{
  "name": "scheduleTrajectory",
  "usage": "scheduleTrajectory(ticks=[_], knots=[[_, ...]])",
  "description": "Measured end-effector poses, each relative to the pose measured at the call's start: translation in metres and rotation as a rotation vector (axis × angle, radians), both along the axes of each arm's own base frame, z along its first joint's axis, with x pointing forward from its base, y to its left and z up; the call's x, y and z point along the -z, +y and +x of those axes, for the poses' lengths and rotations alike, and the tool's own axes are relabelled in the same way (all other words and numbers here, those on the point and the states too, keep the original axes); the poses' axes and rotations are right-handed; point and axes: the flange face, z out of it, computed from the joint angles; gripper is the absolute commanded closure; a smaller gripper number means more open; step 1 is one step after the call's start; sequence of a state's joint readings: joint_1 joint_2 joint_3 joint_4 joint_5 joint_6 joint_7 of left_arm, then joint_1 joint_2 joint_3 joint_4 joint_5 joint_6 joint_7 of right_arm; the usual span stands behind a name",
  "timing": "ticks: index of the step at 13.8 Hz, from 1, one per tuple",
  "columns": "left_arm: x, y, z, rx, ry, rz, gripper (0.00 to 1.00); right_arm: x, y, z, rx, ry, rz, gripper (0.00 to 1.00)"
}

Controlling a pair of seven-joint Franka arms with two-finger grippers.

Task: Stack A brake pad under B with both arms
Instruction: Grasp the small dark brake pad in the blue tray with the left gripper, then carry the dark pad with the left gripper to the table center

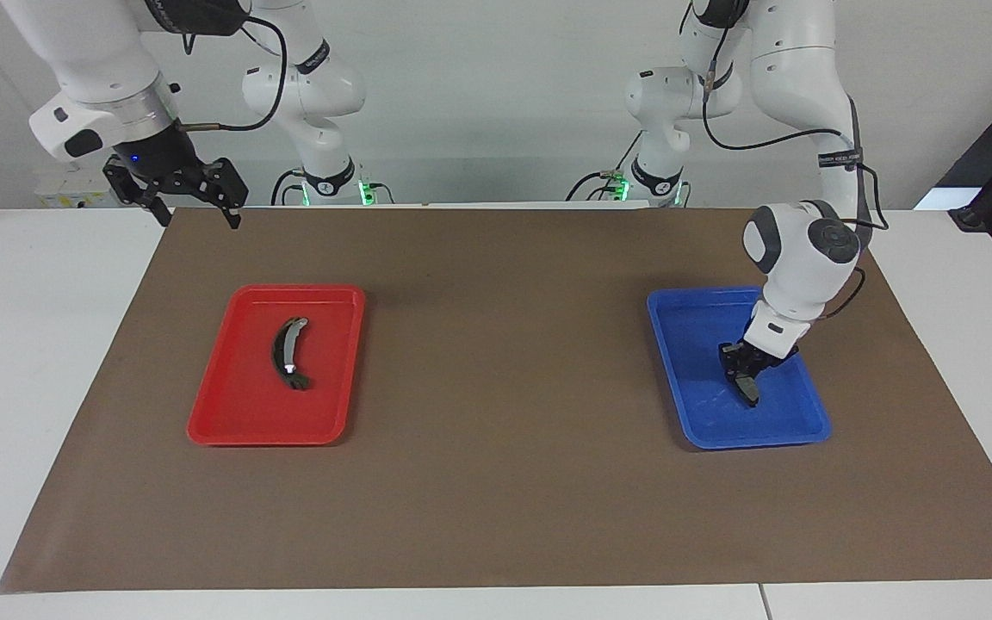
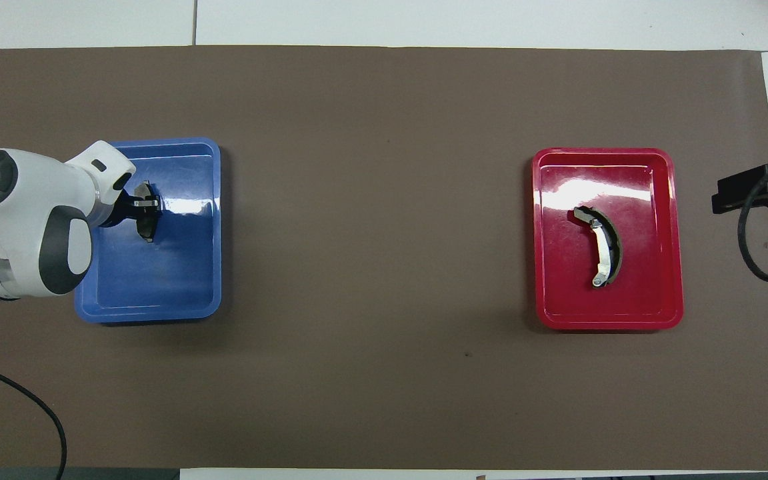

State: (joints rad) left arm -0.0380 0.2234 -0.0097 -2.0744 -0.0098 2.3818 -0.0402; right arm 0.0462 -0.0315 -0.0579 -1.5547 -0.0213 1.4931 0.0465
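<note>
our left gripper (image 1: 744, 372) is down in the blue tray (image 1: 677, 362), fingers closed across the pad (image 1: 748, 389), which still lies on the tray floor, not yet lifted. we judge the pad stiff, dense and smooth, so a pinch across its short width near the middle should keep it from swinging. b (image 1: 288, 353) lies flat in the red tray (image 1: 229, 405) toward the right arm's end; its silver rim looks thin and hard, best taken mid-arc. our right gripper (image 1: 190, 205) waits raised over the mat's edge, fingers spread, holding nothing.
</note>
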Motion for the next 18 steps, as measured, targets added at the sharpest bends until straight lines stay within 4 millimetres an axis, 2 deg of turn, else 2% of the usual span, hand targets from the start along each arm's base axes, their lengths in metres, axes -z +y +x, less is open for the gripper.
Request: scheduleTrajectory(ticks=[2, 3, 5, 8, 11, 15, 18], knots=[[-0.04, -0.019, 0.008, 0.033, 0.028, 0.0, 0.99, 0.0, 0.0, 0.0, 0.0, 0.0, 0.0, 0.0], [-0.057, -0.042, 0.009, 0.055, 0.026, -0.001, 0.99, 0.0, 0.0, 0.0, 0.0, 0.0, 0.0, 0.0], [-0.068, -0.098, 0.004, 0.06, 0.005, -0.011, 0.99, 0.0, -0.001, 0.0, 0.001, 0.0, 0.0, 0.0], [-0.061, -0.185, -0.018, 0.047, -0.005, -0.029, 0.99, 0.0, -0.003, 0.0, 0.005, -0.001, 0.0, 0.0], [-0.048, -0.246, -0.037, 0.022, -0.011, -0.047, 0.99, 0.001, -0.003, 0.0, 0.006, 0.001, 0.0, 0.0], [-0.008, -0.33, -0.061, 0.038, 0.0, -0.058, 0.98, 0.005, -0.01, 0.001, 0.018, 0.0, 0.0, 0.0], [0.016, -0.373, -0.077, 0.073, -0.022, -0.081, 0.87, 0.009, -0.02, 0.002, 0.036, -0.001, 0.0, 0.0]])
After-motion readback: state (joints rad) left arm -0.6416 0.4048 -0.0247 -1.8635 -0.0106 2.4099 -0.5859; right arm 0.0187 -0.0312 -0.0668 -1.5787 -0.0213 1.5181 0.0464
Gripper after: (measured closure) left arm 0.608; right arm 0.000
